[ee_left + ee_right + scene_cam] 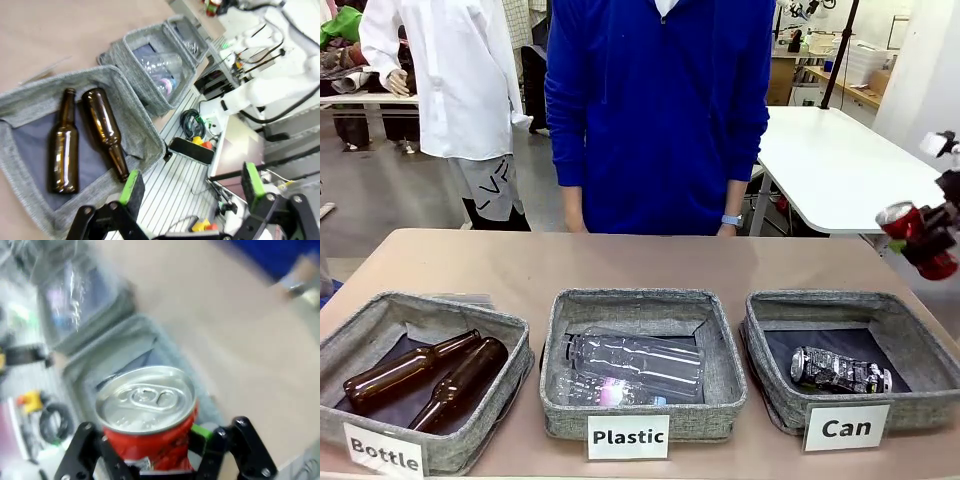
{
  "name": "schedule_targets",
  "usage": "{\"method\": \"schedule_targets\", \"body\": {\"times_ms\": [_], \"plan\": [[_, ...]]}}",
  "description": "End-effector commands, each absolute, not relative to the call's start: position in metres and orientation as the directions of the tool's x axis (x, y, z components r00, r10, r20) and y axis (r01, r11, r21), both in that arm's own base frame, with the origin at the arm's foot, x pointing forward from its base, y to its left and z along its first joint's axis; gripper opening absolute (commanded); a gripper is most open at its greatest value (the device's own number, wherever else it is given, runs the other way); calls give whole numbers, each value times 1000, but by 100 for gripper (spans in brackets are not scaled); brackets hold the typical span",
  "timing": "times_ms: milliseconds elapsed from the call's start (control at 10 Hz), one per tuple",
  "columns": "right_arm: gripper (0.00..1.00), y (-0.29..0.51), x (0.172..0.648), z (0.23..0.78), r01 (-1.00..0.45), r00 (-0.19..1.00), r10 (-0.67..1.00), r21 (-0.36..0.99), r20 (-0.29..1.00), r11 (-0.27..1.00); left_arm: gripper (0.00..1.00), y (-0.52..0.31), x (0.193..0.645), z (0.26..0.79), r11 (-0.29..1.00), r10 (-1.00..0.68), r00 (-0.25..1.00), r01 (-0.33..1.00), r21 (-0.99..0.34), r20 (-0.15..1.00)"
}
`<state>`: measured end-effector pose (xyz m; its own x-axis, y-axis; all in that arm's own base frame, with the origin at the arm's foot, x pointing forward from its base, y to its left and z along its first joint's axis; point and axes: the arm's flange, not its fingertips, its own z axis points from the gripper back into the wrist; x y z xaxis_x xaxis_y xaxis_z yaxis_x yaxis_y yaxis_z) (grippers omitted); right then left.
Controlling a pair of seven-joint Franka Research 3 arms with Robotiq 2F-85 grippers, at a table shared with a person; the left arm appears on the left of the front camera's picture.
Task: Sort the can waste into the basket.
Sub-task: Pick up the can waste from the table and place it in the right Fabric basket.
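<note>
One black-and-silver can (838,371) lies in the "Can" basket (775,375). Above the table's right edge, the right gripper (920,240) is clamped on the red can (902,221). The left gripper's (192,192) fingers stand apart.

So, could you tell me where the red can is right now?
In the front view the red can sits clamped in the right claw, up at the right edge, above the Can basket.

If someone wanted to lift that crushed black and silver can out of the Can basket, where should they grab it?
Probably across the middle of the black and silver can, coming straight down from above. It lies on its side on the dark base of the Can basket, whose walls block a sideways approach, and its dented middle looks narrow enough to pinch.
</note>
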<state>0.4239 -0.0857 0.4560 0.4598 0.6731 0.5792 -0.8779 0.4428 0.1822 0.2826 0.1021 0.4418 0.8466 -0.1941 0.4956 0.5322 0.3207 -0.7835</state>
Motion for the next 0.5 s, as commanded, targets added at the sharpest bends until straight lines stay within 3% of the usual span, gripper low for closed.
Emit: {"method": "schedule_targets", "body": {"times_ms": [0,100,400], "plan": [[0,-42,380,452,-942,312,834,33,455,334,100,104,283,445,311,-194,853,522,-794,485],[0,-25,371,445,-952,267,874,-30,405,305,100,104,283,445,311,-194,853,522,-794,485],[0,-11,370,435,-982,172,919,-16,355,190,100,104,283,445,311,-194,853,522,-794,485]]}}
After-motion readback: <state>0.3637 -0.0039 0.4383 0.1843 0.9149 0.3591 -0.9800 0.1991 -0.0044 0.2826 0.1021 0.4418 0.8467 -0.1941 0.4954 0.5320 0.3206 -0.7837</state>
